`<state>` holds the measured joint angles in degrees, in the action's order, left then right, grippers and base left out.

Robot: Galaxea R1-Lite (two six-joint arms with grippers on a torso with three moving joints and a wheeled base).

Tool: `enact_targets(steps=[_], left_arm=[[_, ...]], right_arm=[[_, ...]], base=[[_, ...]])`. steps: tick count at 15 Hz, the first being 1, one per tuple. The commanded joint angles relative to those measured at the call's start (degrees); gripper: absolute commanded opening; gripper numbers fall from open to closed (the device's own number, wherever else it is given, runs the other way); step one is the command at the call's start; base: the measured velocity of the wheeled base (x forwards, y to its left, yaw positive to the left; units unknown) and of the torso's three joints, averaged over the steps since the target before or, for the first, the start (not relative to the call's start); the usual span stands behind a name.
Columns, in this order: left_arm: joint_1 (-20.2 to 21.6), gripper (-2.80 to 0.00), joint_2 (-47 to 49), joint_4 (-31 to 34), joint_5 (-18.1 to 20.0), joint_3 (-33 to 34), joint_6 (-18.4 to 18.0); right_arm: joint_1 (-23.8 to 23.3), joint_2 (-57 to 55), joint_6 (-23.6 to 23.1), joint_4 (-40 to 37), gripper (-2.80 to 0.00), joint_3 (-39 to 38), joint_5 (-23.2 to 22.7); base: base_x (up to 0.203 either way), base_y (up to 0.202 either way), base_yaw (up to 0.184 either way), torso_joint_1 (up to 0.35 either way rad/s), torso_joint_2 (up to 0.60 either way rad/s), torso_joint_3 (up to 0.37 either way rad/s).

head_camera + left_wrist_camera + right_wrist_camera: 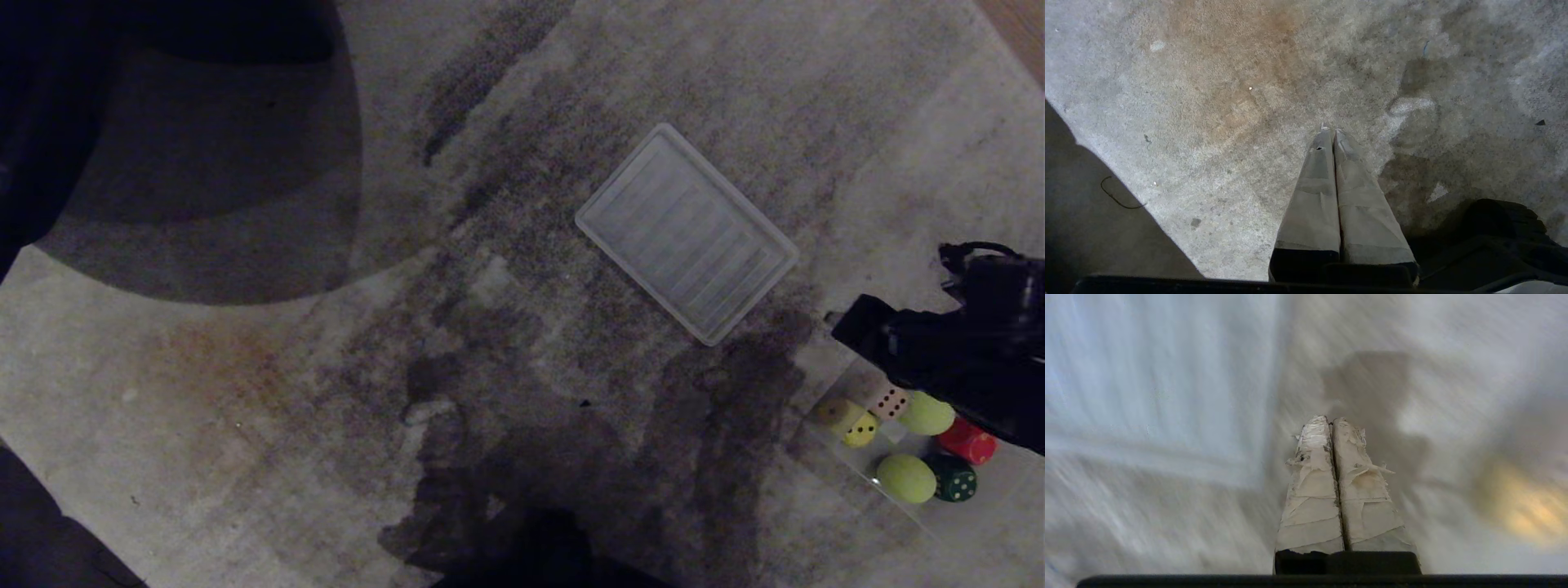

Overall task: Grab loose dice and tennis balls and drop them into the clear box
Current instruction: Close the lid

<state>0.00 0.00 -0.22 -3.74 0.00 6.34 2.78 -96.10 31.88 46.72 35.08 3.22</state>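
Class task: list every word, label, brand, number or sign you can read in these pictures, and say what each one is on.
No readable words, labels, brands or numbers anywhere.
Dice in the clear box: pips only. Cream die, yellow die and dark green die show dots; no pips show on the red die.
Ribbed clear lid: no print visible.

Our right arm (955, 359) enters the head view from the right edge as a dark mass reaching toward the left, its outline sharp there. In the right wrist view we see the right hand (1332, 421) with its two taped fingers (1310, 490) pressed together, nothing between them, and the background streaked. In the left wrist view we see the left hand (1331, 130) pointing down, its taped fingers (1314, 192) likewise closed flat against each other and empty.
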Motion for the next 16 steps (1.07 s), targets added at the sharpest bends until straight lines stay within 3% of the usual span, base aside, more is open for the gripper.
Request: enact_targets(steps=[1,16], left_arm=[[0.0,-2.80,0.1,0.0,0.0,0.1,0.0],[0.0,-2.80,0.1,0.0,0.0,0.1,0.1]], right_arm=[[0.6,-8.1,1.8,1.9,0.00,5.1,-0.1],[0.8,-14.1,0.9,1.8,0.00,12.8,-0.5]], base=[[0.000,0.000,0.000,0.000,0.00,0.000],[0.000,0.000,0.000,0.000,0.00,0.000]])
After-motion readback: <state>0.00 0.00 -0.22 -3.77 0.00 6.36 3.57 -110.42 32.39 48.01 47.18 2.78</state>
